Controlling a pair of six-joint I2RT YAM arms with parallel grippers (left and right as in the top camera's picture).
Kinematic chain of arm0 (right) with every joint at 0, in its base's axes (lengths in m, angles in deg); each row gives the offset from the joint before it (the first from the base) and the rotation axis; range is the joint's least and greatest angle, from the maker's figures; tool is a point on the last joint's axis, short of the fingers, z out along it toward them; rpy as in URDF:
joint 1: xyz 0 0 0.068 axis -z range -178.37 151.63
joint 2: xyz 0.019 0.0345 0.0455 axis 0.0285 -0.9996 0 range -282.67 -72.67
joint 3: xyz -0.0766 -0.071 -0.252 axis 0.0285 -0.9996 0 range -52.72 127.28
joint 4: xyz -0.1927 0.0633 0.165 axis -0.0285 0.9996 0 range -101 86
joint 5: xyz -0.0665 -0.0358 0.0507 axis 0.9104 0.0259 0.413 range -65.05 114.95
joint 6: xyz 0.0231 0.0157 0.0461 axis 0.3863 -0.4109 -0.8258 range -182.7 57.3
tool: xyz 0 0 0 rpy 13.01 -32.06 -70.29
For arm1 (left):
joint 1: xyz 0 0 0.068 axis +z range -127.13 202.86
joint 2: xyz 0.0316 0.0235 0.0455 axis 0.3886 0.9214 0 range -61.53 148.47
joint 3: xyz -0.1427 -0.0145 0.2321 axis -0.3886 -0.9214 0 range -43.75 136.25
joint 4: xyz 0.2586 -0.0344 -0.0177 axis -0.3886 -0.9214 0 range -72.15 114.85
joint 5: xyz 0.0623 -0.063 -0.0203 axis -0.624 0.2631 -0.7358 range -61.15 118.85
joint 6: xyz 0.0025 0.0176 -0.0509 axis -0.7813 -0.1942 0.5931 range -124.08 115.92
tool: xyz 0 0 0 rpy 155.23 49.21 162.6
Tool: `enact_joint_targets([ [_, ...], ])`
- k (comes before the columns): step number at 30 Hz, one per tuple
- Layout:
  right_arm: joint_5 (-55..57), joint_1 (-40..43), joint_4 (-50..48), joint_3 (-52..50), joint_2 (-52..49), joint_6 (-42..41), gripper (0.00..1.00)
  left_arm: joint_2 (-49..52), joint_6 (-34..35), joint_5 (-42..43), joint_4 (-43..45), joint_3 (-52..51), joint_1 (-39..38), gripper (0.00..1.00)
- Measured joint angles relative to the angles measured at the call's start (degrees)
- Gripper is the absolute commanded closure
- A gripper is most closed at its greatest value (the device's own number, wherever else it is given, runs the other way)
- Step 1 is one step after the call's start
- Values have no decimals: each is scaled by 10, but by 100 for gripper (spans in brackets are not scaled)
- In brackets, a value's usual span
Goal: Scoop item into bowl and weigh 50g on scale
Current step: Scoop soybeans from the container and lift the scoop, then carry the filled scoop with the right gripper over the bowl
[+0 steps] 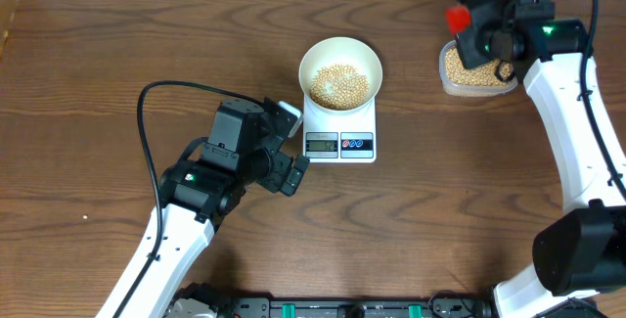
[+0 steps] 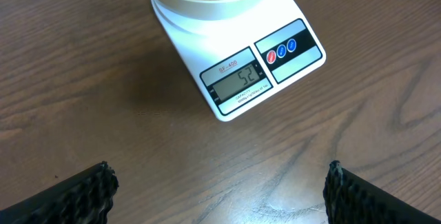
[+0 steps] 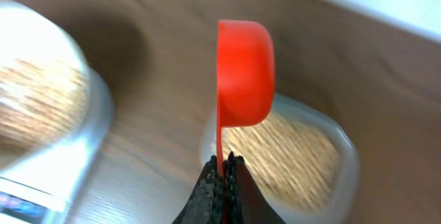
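Beans [image 1: 339, 85], small, round and tan-yellow, lie in a loose heap in the bowl [image 1: 306, 64], covering its floor. The bowl is plain white-cream and sits upright on the platform of the scale [image 1: 329, 120], centred on it and covering most of the back half. The scale is white and rectangular and lies flat near the middle of the counter [image 1: 98, 54], front edge toward me. On that front edge the grey display [image 2: 239, 80] shows digits that read as 52; the three round buttons [image 2: 281, 52] sit just beside it.

My left tool [image 2: 219, 195] is just in front of the scale's front-left corner and well above the counter. Its fingers [image 2: 83, 193] are spread wide apart with only bare wood between them. It holds nothing and touches neither scale nor bowl.

More of the same beans fill the clear tub [image 1: 476, 81] at the far right of the counter, well apart from the scale. My right tool [image 3: 222, 176] is above this tub, fingers pressed together and clamped on the thin handle of the red scoop [image 3: 244, 72]. The scoop is turned on edge, its cup raised above the tub. The right wrist view is blurred, so I cannot tell whether any beans remain in the cup.
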Motion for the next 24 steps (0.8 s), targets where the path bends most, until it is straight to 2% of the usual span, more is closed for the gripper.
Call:
enact_joint_targets([
  [4, -144, -4, -58, 8, 0, -11, 99, 0, 0, 0, 0, 0, 0, 2],
  [9, -217, -49, -68, 10, -1, -1, 99, 0, 0, 0, 0, 0, 0, 2],
  [15, -244, -106, -54, 10, -23, 25, 99, 0, 0, 0, 0, 0, 0, 2],
  [24, -221, -120, -34, 10, -78, 55, 99, 0, 0, 0, 0, 0, 0, 2],
])
